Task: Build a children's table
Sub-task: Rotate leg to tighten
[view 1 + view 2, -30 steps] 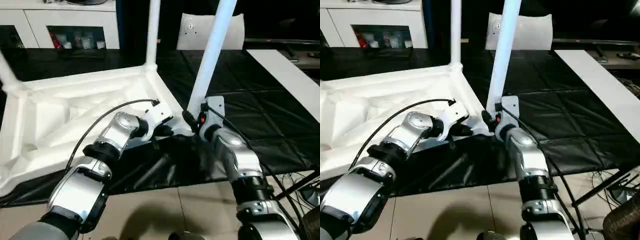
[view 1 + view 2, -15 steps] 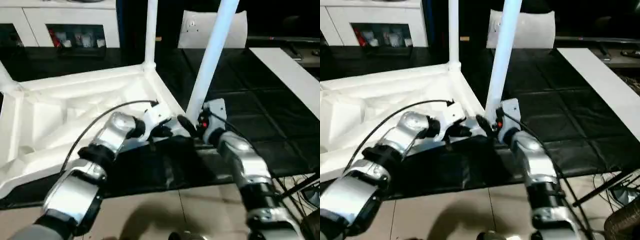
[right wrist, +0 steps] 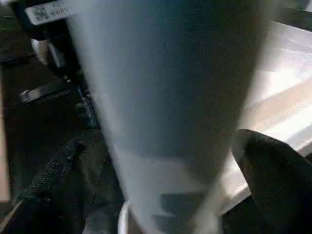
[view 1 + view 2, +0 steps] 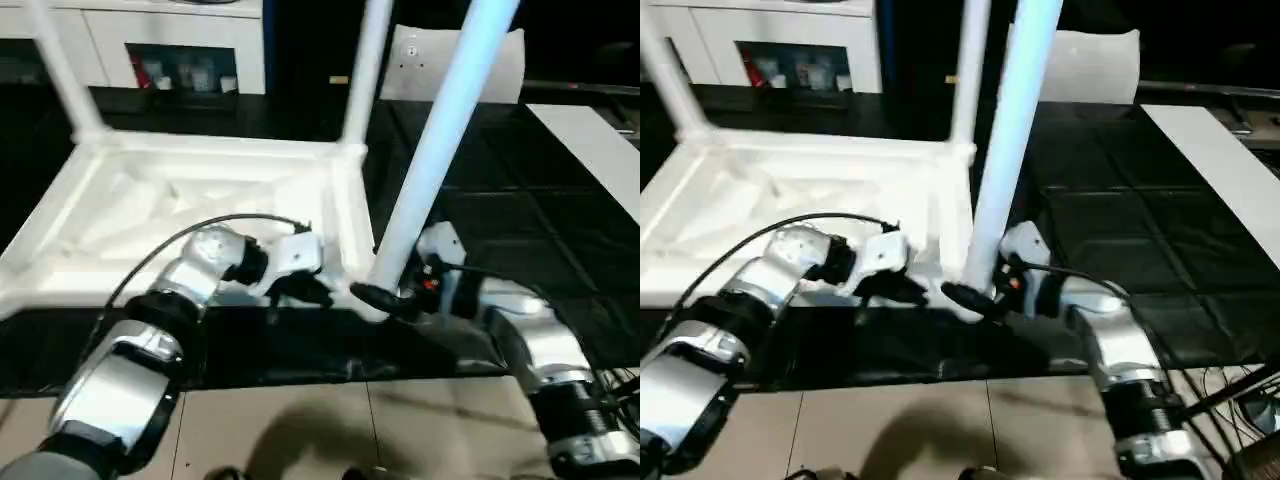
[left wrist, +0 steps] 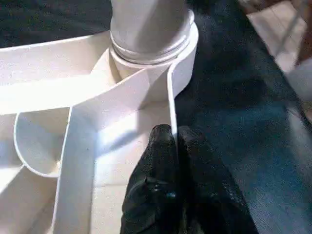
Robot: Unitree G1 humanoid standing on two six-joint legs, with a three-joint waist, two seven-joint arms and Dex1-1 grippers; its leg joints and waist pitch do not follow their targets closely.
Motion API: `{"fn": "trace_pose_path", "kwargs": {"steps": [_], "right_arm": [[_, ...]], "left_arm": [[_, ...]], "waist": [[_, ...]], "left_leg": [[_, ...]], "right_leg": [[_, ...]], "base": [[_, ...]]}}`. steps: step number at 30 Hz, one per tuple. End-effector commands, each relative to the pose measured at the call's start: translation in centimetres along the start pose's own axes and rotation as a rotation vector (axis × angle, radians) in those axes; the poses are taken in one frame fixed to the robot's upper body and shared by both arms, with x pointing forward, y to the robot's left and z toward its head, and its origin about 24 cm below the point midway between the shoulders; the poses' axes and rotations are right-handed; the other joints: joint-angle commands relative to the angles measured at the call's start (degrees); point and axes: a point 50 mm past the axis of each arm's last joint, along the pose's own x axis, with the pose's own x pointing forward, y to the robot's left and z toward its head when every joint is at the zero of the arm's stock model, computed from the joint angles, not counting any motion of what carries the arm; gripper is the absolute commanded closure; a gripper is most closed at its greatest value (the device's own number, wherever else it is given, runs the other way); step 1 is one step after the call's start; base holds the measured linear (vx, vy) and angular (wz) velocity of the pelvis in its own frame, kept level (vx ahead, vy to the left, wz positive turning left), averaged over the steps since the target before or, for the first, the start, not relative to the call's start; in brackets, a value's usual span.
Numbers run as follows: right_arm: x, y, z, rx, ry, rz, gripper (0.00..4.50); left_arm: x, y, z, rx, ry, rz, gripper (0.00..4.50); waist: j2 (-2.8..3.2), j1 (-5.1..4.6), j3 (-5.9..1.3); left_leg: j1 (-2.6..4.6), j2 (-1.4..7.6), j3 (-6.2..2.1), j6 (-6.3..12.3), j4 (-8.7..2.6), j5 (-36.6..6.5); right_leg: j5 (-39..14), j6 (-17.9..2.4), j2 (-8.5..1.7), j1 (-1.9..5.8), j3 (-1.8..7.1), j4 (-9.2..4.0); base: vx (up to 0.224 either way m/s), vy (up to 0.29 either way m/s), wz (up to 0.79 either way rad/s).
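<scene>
Nearest, the right gripper point(image 4: 975, 298) has its jaws spread either side of the foot of a white tube leg point(image 4: 440, 150) standing in the near corner socket. Beside it, the left gripper point(image 5: 174, 139), jaws pressed together, touches the upturned tabletop point(image 4: 190, 205) rim on the black surface point(image 4: 520, 220).

A black cover lies over the work table, with pale floor tiles point(image 4: 300, 430) below its near edge. A white cabinet point(image 4: 170, 50) with glass doors stands at the back, a flat white board point(image 4: 1225, 165) lies to the right.
</scene>
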Motion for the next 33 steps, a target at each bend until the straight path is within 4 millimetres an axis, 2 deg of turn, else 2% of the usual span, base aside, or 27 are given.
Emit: {"fn": "trace_pose_path", "kwargs": {"steps": [1, 8, 15, 18, 19, 20, 25, 30, 33], "right_arm": [[-0.9, 0.2, 0.1, 0.009, -0.012, 0.061, 0.22], [-1.5, 1.2, -0.2, 0.007, 0.036, 0.228, 0.74], [-1.5, 1.2, -0.3, -0.013, 0.069, 0.279, 1.52], [-1.4, 1.2, -0.2, -0.015, 0.076, 0.297, 1.76], [-1.4, 1.2, -0.2, -0.016, 0.078, 0.301, 1.76], [-1.4, 1.3, -0.2, -0.014, 0.08, 0.314, 1.97], [-1.3, 1.4, -0.2, -0.009, 0.087, 0.336, 2.38], [-1.1, 1.7, -0.1, 0.03, 0.065, 0.336, 2.51], [-0.4, 1.8, 0.0, 0.086, 0.044, 0.268, 2.53]], "left_arm": [[0.8, -1.0, -0.1, 0.059, 0.041, -0.131, 4.5], [0.5, -1.5, -0.2, 0.102, 0.06, -0.227, 4.5], [0.6, -1.7, -0.1, 0.126, 0.062, -0.265, 4.5], [0.6, -1.7, -0.1, 0.129, 0.062, -0.269, 4.5], [0.6, -1.8, -0.1, 0.13, 0.062, -0.27, 4.5], [0.6, -1.8, -0.1, 0.13, 0.062, -0.273, 4.5], [0.6, -1.8, -0.2, 0.127, 0.062, -0.274, 4.5], [0.6, -1.7, -0.3, 0.106, 0.052, -0.254, 4.5], [1.0, -1.4, 0.0, 0.068, 0.015, -0.206, 4.5]], "waist": [[0.29, 0.03, -3.8], [-0.04, 0.51, -3.85], [-0.02, 1.48, -4.02], [-0.04, 1.51, -4.06], [-0.29, 1.48, -4.1], [-0.28, 1.53, -4.12], [-0.23, 1.61, -4.11], [-0.16, 1.62, -3.89], [-0.25, 1.57, -3.84]], "left_leg": [[0.18, 1.6, 0.31, 4.52, -3.1, -9.37], [0.08, 1.65, 0.36, 4.15, -2.99, -9.37], [0.21, 1.68, 0.39, 3.77, -2.87, -8.93], [0.12, 1.64, 0.34, 3.72, -2.89, -8.54], [0.11, 1.62, 0.38, 3.81, -2.84, -8.5], [0.1, 1.61, 0.37, 3.86, -2.83, -8.24], [0.15, 1.62, 0.43, 4.08, -2.76, -7.89], [0.16, 1.57, 0.41, 3.94, -2.83, -8.47], [0.09, 1.54, 0.41, 3.94, -2.84, -8.22]], "right_leg": [[-9.62, -13.47, -4.23, 3.72, 2.78, -3.44], [-12.04, -12.32, -4.19, 3.58, 2.63, -3.49], [-12.67, -11.81, -4.22, 3.4, 2.62, -3.42], [-11.88, -11.82, -4.17, 3.49, 2.57, -3.3], [-11.91, -11.76, -4.15, 3.52, 2.56, -3.31], [-12.04, -11.65, -4.18, 3.53, 2.56, -3.29], [-11.63, -11.74, -4.17, 3.46, 2.56, -3.25], [-12.87, -11.31, -4.09, 3.4, 2.6, -3.41], [-12.93, -11.09, -4.07, 3.44, 2.59, -3.43]], "base": [[0.0, 0.0, 0.0], [0.0, 0.0, 0.0], [0.0, 0.0, 0.0], [0.0, 0.0, 0.0], [0.0, 0.0, 0.0], [0.0, 0.0, 0.0], [0.0, 0.0, 0.0], [0.0, 0.0, 0.0], [0.0, 0.0, 0.0]]}}
